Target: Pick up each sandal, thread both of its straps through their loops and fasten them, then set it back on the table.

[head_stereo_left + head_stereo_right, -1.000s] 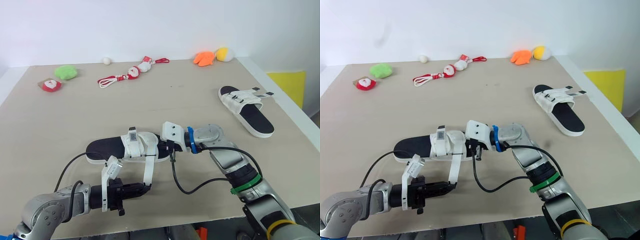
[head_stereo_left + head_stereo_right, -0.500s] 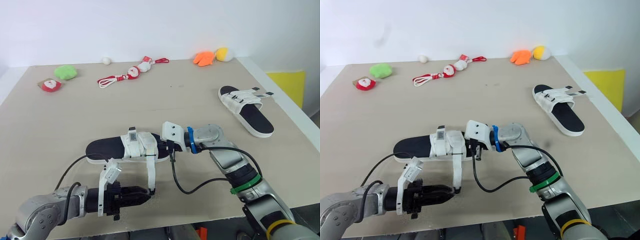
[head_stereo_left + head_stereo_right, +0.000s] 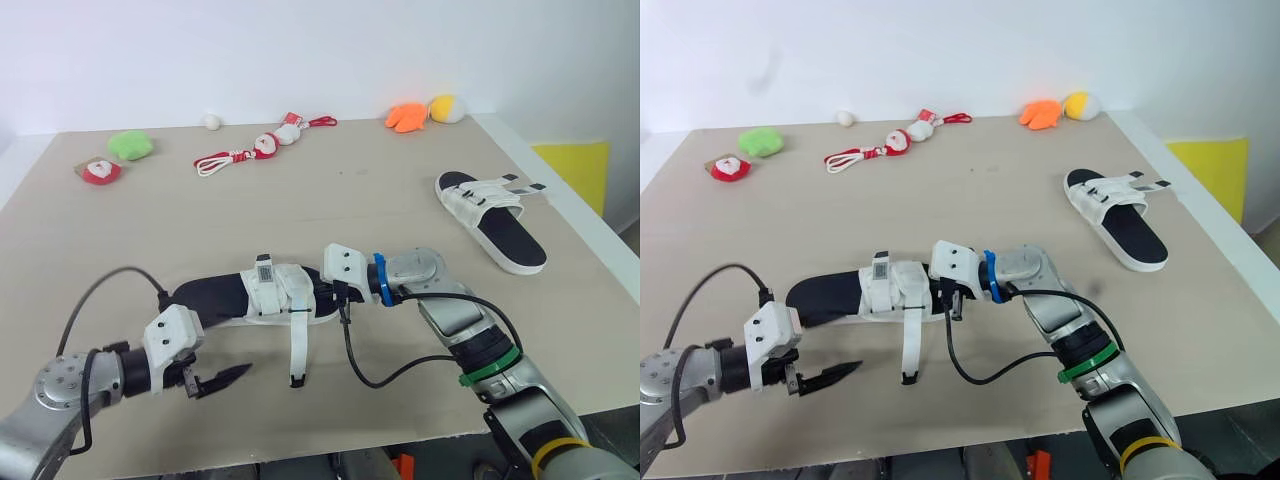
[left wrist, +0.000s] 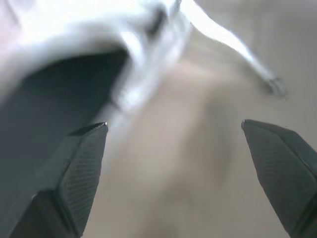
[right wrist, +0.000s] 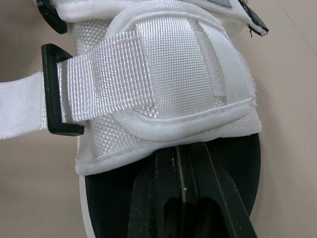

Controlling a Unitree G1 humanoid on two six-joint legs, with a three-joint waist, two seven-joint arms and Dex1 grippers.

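Since the left gripper (image 4: 174, 123) let go and backed off, fingers spread wide, the white woven strap (image 3: 297, 350) lies limp on the table (image 3: 400, 180). The sandal (image 3: 215, 295) sits flat mid-table, with the right gripper (image 5: 181, 151) pinched closed on its black footbed.

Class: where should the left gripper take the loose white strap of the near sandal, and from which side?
Probably near its dark-tipped free end: the strap runs straight and narrow toward the robot from the sandal. Bring the open left gripper in from the robot's left, across its width.
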